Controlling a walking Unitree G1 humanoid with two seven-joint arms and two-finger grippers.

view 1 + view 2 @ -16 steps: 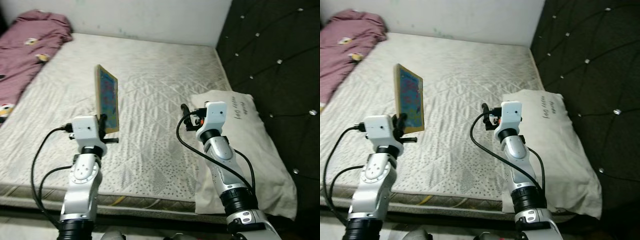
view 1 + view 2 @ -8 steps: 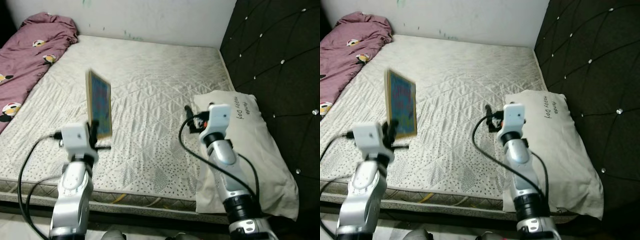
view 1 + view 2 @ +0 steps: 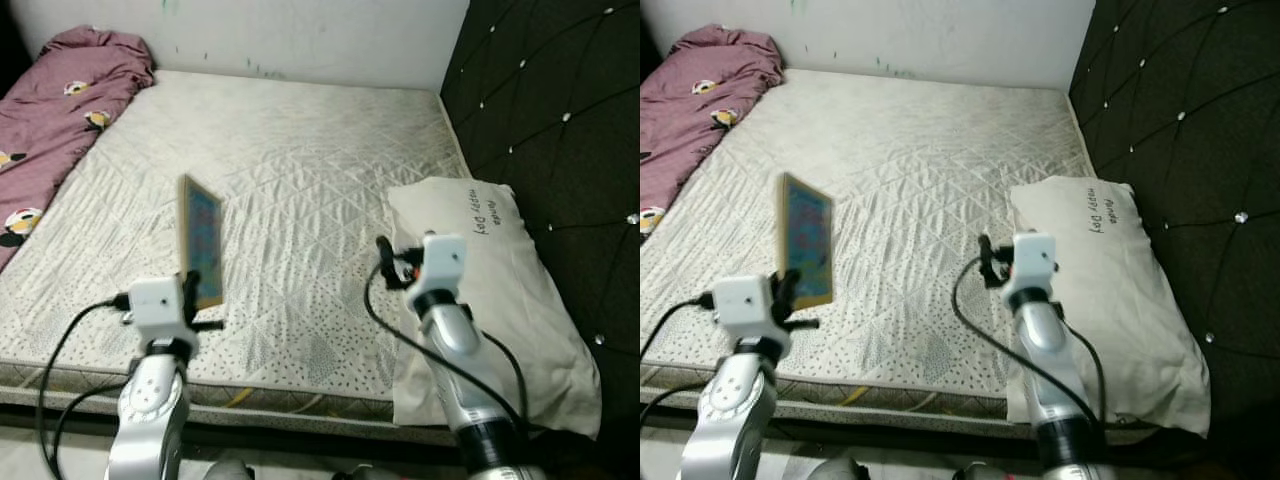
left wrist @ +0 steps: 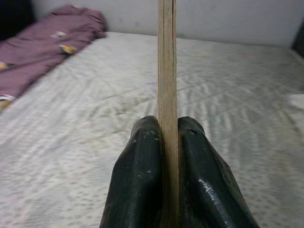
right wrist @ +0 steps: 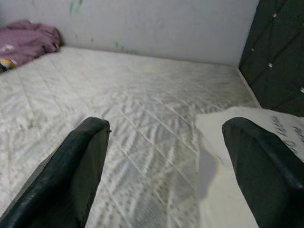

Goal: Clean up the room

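A thin wooden-framed board with a colourful blue picture point(image 3: 201, 240) stands upright on edge in my left gripper point(image 3: 190, 296), above the near part of the bare mattress point(image 3: 290, 160). In the left wrist view both black fingers point(image 4: 142, 180) are shut on the board's wooden edge point(image 4: 167, 71). My right gripper point(image 3: 384, 262) is held above the mattress beside the white pillow point(image 3: 500, 290). Its two fingers point(image 5: 76, 166) stand wide apart with nothing between them.
A crumpled maroon blanket point(image 3: 50, 100) lies at the mattress's far left corner. The black tufted headboard point(image 3: 560, 110) rises on the right and a white wall point(image 3: 300, 30) runs behind the bed. The mattress's front edge point(image 3: 290, 400) lies just below my arms.
The camera has barely moved. Both arms sit lower in the picture, and the board has dropped lower with my left gripper still shut on it.
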